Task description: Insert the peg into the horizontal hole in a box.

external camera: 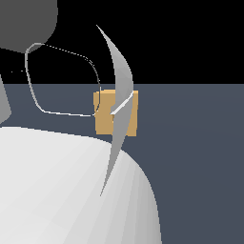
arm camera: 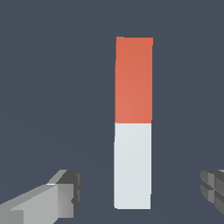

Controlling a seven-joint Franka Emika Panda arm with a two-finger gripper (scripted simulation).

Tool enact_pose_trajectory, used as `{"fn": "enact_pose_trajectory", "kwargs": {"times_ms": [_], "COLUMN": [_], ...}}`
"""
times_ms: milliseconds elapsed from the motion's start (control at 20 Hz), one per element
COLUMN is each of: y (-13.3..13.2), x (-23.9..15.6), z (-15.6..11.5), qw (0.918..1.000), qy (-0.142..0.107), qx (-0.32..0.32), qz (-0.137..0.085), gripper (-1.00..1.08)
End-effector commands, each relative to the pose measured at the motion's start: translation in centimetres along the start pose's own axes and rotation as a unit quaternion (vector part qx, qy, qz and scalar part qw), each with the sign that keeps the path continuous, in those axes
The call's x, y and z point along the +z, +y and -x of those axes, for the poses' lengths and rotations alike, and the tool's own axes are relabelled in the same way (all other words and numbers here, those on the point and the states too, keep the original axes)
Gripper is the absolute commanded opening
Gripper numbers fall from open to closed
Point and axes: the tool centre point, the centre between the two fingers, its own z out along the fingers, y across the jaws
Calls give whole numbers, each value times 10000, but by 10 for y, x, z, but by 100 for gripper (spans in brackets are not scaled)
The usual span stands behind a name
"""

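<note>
In the wrist view you look down on the peg (arm camera: 133, 122), a long slim square bar lying flat on a dark grey-blue floor (arm camera: 52, 87); one half is orange-red, the other pale grey-white. The gripper (arm camera: 142, 194) is spread wide, its two fingers (arm camera: 65, 194) standing well apart on either side of the pale end, touching nothing and holding nothing. The peg looks rigid and light, with flat smooth sides that should seat squarely between the pads; you would likely do best to close on the pale half, near its end, leaving the orange-red half free to enter the hole.

Only the wrist view shows the peg; only the exterior view shows the box (external camera: 116, 113), a tan block on the floor, partly masked by a curved grey robot part (external camera: 71, 190); the hole itself cannot be made out.
</note>
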Motion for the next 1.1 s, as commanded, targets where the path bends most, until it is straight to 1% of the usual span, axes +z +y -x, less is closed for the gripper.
{"fn": "enact_pose_trajectory", "kwargs": {"times_ms": [0, 100, 400, 800, 1050], "y": [-1, -1, -1, -2, -1], "x": [4, 5, 10, 45, 55], "z": [10, 14, 13, 13, 14], "qw": [10000, 10000, 10000, 10000, 10000], "qy": [1, 2, 0, 2, 4], "qx": [39, 54, 57, 58, 59], "qz": [3, 3, -2, 0, 2], "gripper": [100, 100, 100, 100, 100]}}
